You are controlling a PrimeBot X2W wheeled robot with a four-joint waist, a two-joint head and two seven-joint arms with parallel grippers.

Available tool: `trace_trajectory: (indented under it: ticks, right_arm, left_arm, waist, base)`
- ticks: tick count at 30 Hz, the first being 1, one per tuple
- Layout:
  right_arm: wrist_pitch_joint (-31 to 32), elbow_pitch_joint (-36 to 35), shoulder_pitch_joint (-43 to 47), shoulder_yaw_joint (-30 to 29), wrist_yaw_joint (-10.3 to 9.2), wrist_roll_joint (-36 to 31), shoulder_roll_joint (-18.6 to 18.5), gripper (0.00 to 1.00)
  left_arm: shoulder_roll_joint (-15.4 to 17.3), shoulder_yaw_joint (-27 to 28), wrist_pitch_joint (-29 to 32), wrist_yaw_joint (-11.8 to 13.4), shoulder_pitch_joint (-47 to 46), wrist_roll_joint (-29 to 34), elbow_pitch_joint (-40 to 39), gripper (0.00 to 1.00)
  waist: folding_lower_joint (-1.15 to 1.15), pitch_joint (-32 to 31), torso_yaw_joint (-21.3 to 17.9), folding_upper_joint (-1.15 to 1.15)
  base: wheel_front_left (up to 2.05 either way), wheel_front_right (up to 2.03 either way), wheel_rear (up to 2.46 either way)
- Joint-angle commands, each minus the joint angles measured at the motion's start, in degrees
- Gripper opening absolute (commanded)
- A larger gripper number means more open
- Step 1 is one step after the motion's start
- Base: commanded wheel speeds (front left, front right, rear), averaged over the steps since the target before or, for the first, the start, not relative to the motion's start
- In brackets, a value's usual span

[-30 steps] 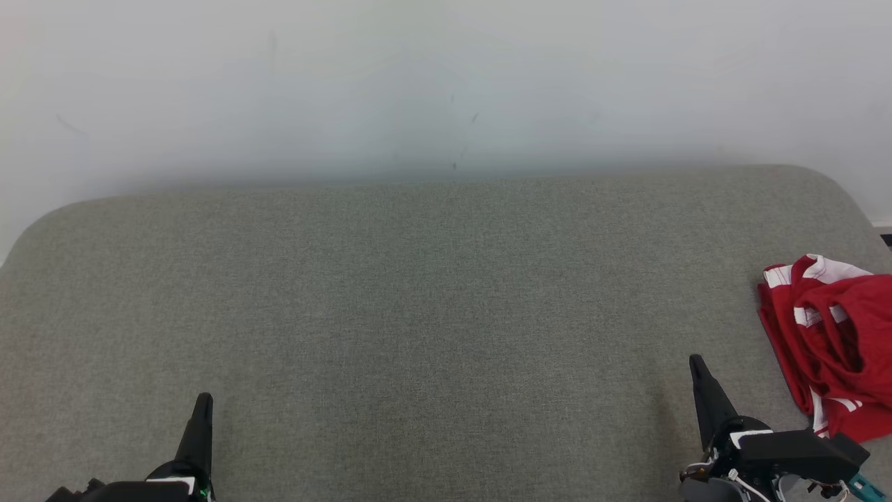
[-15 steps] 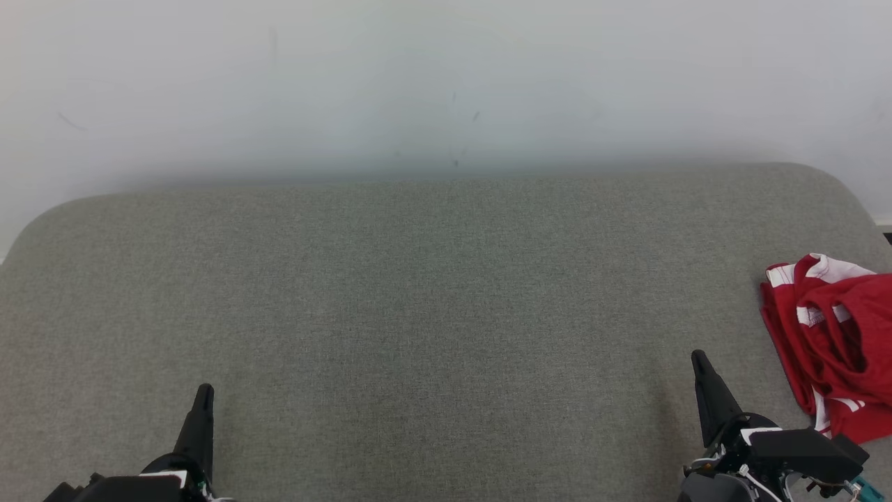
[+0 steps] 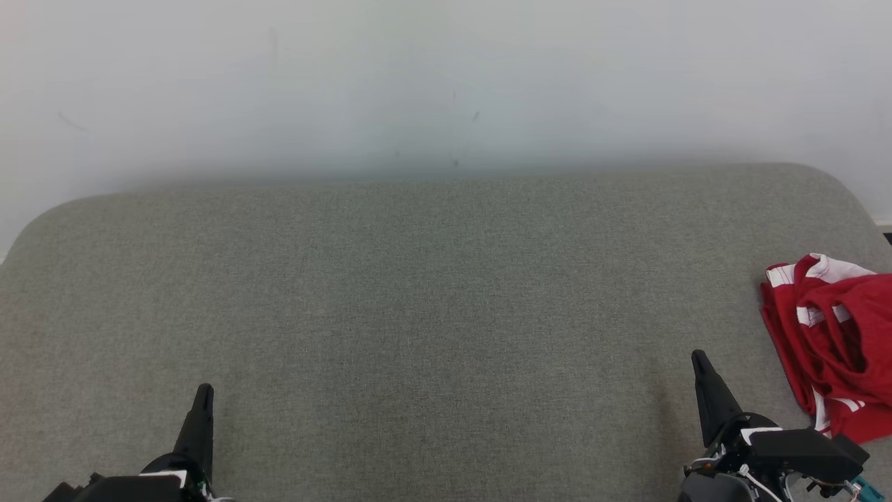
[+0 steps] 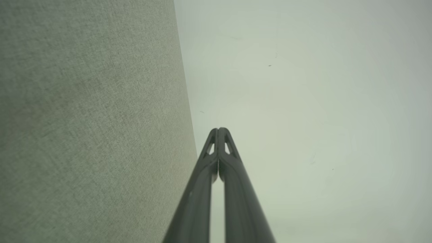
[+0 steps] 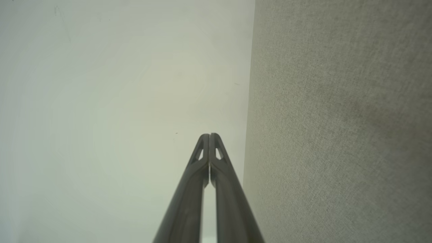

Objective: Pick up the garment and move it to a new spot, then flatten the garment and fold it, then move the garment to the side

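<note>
The garment [image 3: 840, 341] is red with white stripes and lies loosely folded at the far right edge of the grey fabric surface [image 3: 432, 314] in the head view. My right gripper [image 3: 699, 361] sits at the lower right, just left of the garment and apart from it, shut and empty. At the lower left my left gripper [image 3: 203, 392] is shut too, far from the garment. Each wrist view shows its own gripper with tips pressed together, left gripper [image 4: 218, 130] and right gripper [image 5: 209, 135], with nothing between them.
A plain pale wall [image 3: 446, 84] rises behind the grey surface, whose far corners are rounded. The surface's edge runs beside the fingers in both wrist views, with the wall beyond.
The head view has shifted slightly since a second ago. Both grippers sit a little higher in it. The garment has not moved.
</note>
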Motion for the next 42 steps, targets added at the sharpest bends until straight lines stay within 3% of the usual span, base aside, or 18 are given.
trace_trajectory:
  ticks: [1, 42]
  right_arm:
    - [0.2, -0.1, -0.4, -0.1, 0.04, 0.1, 0.1, 0.00]
    - [0.2, -0.1, -0.4, 0.0, 0.04, 0.1, 0.1, 0.00]
  left_arm:
    - [0.3, 0.2, 0.0, 0.0, -0.6, -0.3, -0.2, 0.00]
    - [0.3, 0.2, 0.0, 0.0, -0.6, -0.3, -0.2, 0.00]
  waist:
    - [0.00, 0.0, 0.0, 0.00]
    - [0.00, 0.0, 0.0, 0.00]
  base:
    - [0.00, 0.00, 0.00]
    - [0.00, 0.00, 0.00]
